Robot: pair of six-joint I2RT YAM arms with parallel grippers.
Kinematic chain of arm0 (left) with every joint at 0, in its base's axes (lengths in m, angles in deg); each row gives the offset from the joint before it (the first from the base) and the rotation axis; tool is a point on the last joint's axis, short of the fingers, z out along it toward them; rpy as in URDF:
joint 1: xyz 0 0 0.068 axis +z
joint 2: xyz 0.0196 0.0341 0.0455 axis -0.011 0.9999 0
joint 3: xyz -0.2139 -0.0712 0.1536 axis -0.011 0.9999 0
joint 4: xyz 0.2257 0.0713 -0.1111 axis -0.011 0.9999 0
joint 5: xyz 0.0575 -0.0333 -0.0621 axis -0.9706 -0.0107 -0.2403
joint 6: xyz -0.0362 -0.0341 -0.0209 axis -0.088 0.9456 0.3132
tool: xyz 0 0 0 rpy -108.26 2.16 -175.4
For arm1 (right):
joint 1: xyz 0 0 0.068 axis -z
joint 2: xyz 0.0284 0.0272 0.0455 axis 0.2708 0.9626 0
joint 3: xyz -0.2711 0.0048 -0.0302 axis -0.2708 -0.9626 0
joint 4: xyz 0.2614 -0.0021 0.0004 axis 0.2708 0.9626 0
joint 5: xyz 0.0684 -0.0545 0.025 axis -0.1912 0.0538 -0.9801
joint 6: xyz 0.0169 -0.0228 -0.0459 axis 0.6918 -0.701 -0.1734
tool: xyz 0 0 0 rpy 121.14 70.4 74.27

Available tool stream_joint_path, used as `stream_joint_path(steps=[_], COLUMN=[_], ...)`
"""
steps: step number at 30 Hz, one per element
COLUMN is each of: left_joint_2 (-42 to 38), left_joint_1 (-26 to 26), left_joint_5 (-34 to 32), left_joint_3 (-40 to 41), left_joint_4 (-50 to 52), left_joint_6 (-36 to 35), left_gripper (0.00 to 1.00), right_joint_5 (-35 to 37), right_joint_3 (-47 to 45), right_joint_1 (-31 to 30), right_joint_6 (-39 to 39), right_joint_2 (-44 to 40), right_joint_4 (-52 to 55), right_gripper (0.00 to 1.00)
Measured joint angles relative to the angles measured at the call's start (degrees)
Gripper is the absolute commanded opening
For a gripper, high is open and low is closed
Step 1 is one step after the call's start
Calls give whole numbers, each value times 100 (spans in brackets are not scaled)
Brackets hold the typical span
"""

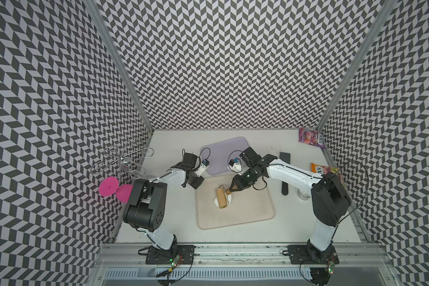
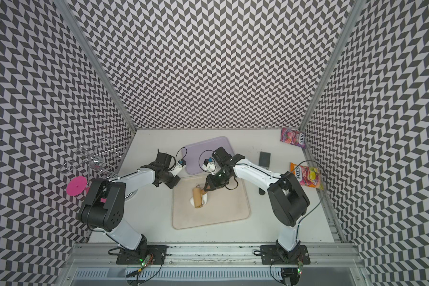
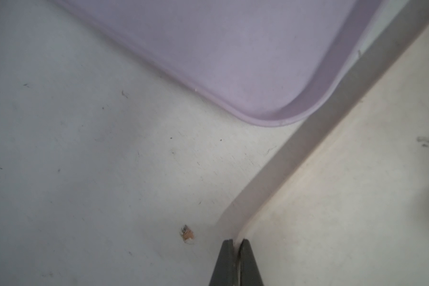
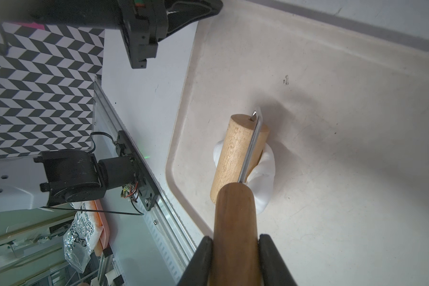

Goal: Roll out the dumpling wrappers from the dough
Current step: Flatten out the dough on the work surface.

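The dough (image 1: pixel 229 198) (image 2: pixel 191 200) (image 4: pixel 265 178) is a small white lump on a beige mat (image 1: pixel 245 213) (image 2: pixel 221 213) (image 4: pixel 332 123). A wooden roller (image 1: pixel 222 198) (image 2: pixel 198 198) (image 4: pixel 233 158) lies across the lump and hides its middle. My right gripper (image 1: pixel 230 190) (image 2: pixel 204 189) (image 4: pixel 235 239) is shut on the roller's brown handle (image 4: pixel 235 218). My left gripper (image 1: pixel 197 187) (image 2: pixel 172 185) (image 3: pixel 237 240) is shut on the mat's thin rim (image 3: pixel 307 148) at its far left corner. No dumpling wrappers are in view.
A lilac tray (image 1: pixel 223 148) (image 2: pixel 208 146) (image 3: pixel 233 49) lies just behind the mat. Two candy bags (image 1: pixel 311 137) (image 1: pixel 325 170), a black block (image 1: pixel 284 157) and a black handle (image 1: pixel 284 188) lie at the right. A wire rack (image 1: pixel 124 161) and pink discs (image 1: pixel 108 187) stand at the left wall.
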Motion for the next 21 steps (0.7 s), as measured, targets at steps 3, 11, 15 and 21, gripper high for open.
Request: stream_joint_path(steps=[3, 11, 15, 21], left_joint_2=[0, 0, 0, 0], left_joint_1=[0, 0, 0, 0], left_joint_5=[0, 0, -2, -2], left_joint_3=[0, 0, 0, 0], left_joint_4=[0, 0, 0, 2], left_joint_6=[-26, -39, -39, -39], left_gripper=[0, 0, 0, 0], right_joint_5=[-52, -111, -131, -173], right_joint_3=[-15, -33, -46, -61], right_joint_1=[0, -2, -7, -11], right_joint_6=[-9, -9, -7, 9], right_joint_2=[7, 7, 7, 7], right_joint_4=[-31, -63, -87, -127], right_gripper=[0, 0, 0, 0])
